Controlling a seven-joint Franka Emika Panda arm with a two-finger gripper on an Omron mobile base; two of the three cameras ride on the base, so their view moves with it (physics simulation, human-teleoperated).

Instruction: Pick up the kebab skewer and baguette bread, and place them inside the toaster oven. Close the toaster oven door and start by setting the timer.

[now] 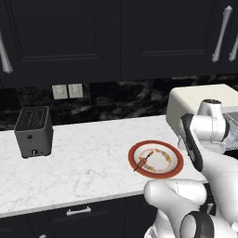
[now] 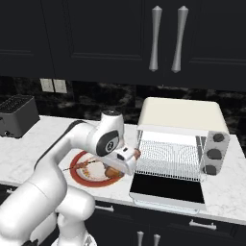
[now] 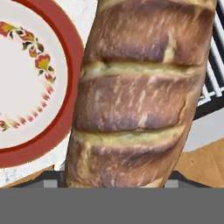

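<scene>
Your claw [image 2: 126,161] is clamped on the baguette [image 3: 140,96], stiff, light, crusty: hold mid-loaf, oven [image 2: 182,117] at three o'clock.

- The left base view looks forward and down from behind the robot arm [image 1: 204,153], on its left, over a white marble counter [image 1: 83,162] toward dark wall cabinets [image 1: 111,37].
- The right base view looks the same way from behind the arm, on its right, and faces the open toaster oven [image 2: 180,144].
- Both share the counter, the red-rimmed plate [image 1: 156,159] and the small grey toaster [image 1: 33,132].
- The hand view sits very close above a bread loaf [image 3: 140,96], beside the plate's rim.
</scene>
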